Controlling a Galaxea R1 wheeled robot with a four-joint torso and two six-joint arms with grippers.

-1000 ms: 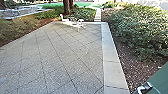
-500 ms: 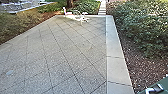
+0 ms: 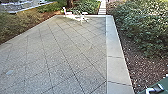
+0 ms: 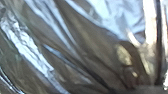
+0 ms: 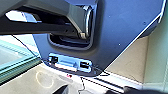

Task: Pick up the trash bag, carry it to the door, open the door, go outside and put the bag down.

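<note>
Dark green door cuts across the lower right corner of the head view, with a silver handle on it. Close in front of the left wrist camera is the trash bag, shiny translucent plastic. Its folds draw together toward my left gripper, which is shut on it; what is inside the bag cannot be made out. The right wrist view has a pale green framed surface beside the robot's own base, and nothing held can be made out there.
Tiled paving stretches ahead, with a pale concrete border on its right. Beyond that border are mulch and bushes. White outdoor furniture stands at the far end, near a narrow path.
The head camera has moved over the last second, so the whole scene has shifted and less of the door shows. Between the two latest head pictures almost nothing differs.
</note>
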